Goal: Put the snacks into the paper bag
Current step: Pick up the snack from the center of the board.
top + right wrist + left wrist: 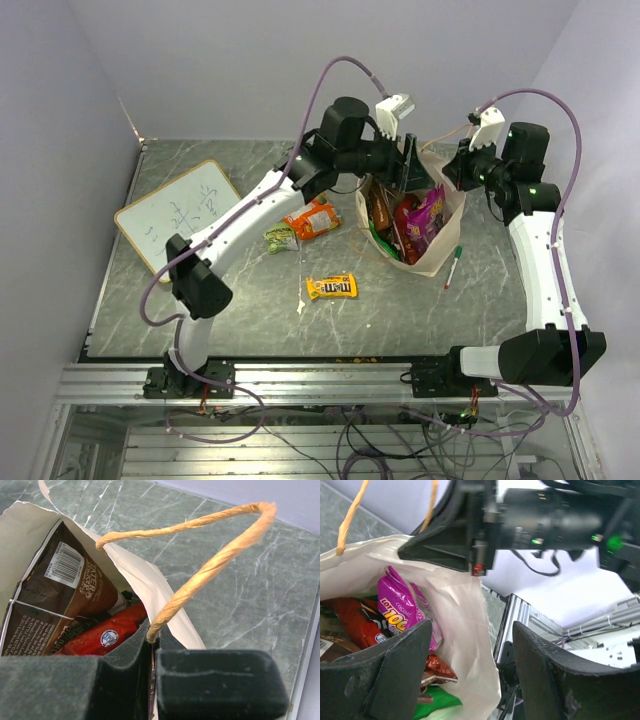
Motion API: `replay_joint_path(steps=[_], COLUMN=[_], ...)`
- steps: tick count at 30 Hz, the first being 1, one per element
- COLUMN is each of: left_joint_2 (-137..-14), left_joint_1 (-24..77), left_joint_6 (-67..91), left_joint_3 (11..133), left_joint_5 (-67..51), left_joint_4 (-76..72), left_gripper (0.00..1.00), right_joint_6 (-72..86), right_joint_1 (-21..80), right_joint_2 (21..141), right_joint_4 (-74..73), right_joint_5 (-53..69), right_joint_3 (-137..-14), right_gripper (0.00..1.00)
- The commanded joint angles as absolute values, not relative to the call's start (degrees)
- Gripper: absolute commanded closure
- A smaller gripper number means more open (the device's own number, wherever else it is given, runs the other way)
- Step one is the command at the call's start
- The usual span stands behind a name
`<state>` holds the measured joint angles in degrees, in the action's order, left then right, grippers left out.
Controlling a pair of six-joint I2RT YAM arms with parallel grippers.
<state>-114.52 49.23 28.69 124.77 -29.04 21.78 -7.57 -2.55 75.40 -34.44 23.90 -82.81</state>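
The paper bag point(432, 256) stands right of centre with purple point(428, 215), red and brown snacks inside. My left gripper point(405, 172) hovers over its far rim, open; in the left wrist view the bag's pale wall point(470, 630) runs between the spread fingers point(395, 670), with a purple packet point(402, 610), a red one point(355, 622) and a green one point(435, 702) below. My right gripper point(152, 647) is shut on the bag's rim at the foot of the twisted handle point(210, 565). An orange packet point(312, 218), a green-white packet point(281, 237) and a yellow M&M's packet point(331, 287) lie on the table.
A white whiteboard point(180, 215) lies at the left. A green-capped marker point(452, 266) rests just right of the bag. A brown packet point(55, 595) and a red packet point(100, 635) fill the bag's near side in the right wrist view.
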Motion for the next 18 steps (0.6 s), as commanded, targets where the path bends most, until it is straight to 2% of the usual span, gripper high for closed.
replay_joint_path(steps=[1, 8, 14, 18], left_joint_2=[-109.9, -101.5, -93.4, -86.8], left_joint_1=[49.7, 49.6, 49.6, 49.6], left_joint_6=[17.3, -3.6, -16.0, -19.6], left_joint_3=[125.2, 121.5, 111.7, 103.3], left_joint_5=[-32.9, -29.8, -12.2, -3.1], left_joint_4=[26.3, 36.6, 42.4, 40.1], left_gripper=[0.23, 0.18, 0.17, 0.15], right_joint_6=[-7.6, -7.7, -7.9, -8.9], right_joint_1=[-2.6, -2.5, -2.9, -2.9], right_joint_2=[75.4, 74.9, 73.3, 72.5], right_joint_4=[-30.4, -30.6, -30.7, -31.5], right_joint_5=[22.4, 21.9, 22.7, 22.4], right_joint_3=[-84.7, -85.0, -83.6, -83.3], right_gripper=[1.00, 1.00, 1.00, 1.00])
